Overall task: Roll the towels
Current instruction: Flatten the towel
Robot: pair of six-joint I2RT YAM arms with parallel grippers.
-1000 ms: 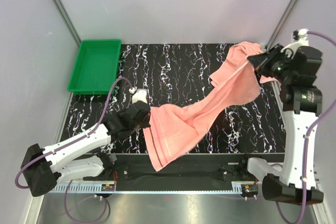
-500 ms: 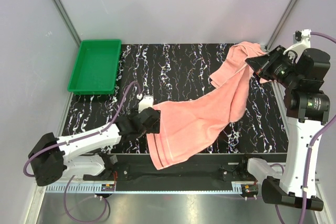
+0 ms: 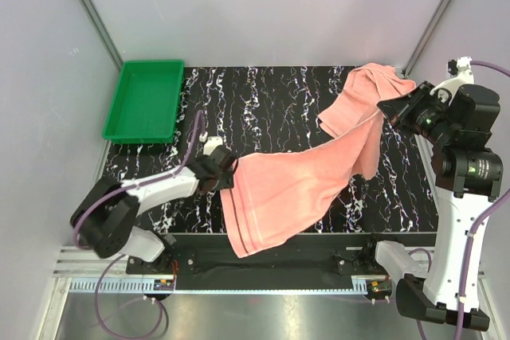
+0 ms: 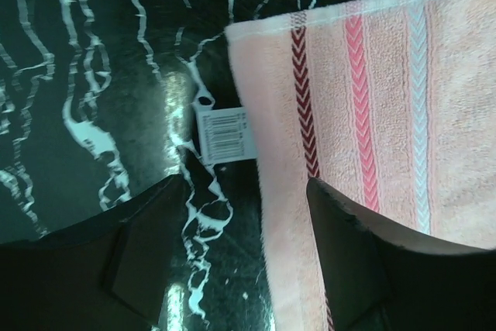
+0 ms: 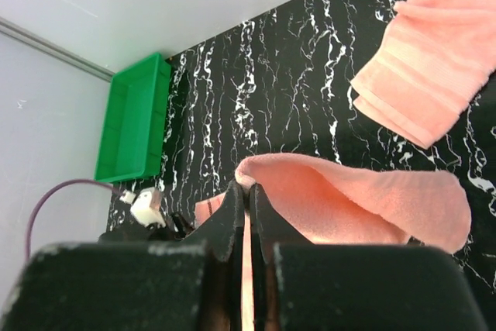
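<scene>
Green tray [image 3: 143, 101], one: far-left corner of the table [image 3: 279, 93]; both towels lie outside it, to its right.

My left gripper [image 4: 246, 184], one: low at the table's near left, jaws spread wide, gripping nothing; a striped, labelled towel corner lies beneath them.

Towels, two, salmon-pink.
- Long towel [image 3: 295, 189]: stretched from that corner up to the right, striped end over the near edge.
- Second towel [image 3: 358, 97]: bunched at far right.

My right gripper [image 5: 248, 187], one: raised at far right, pinched tight on the long towel's fold.
</scene>
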